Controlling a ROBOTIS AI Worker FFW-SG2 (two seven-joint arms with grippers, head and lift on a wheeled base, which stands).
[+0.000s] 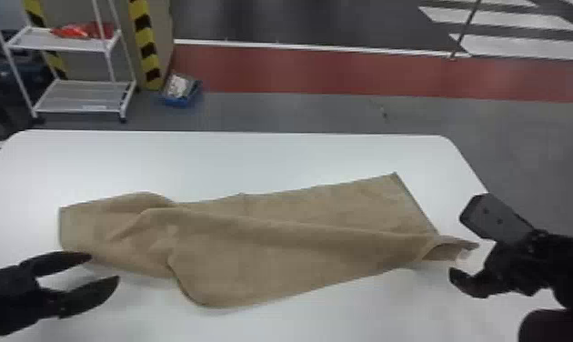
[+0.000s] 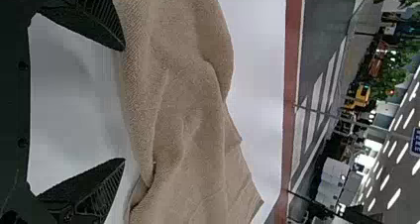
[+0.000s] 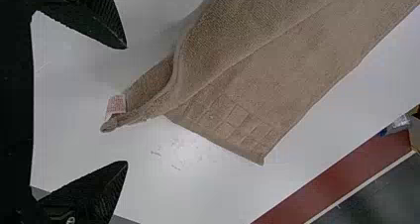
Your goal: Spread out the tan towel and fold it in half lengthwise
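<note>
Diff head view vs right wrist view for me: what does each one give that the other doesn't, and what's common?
Head view: the left gripper, open near the towel's near edge; the white shelf rack with a red item; yellow-black striping.

Right wrist view: squares patterned into the towel near one end; red print on its white tag; ribbing inside the right gripper.

Both: the towel, its tag, the open right gripper, white table, red floor strip.
</note>
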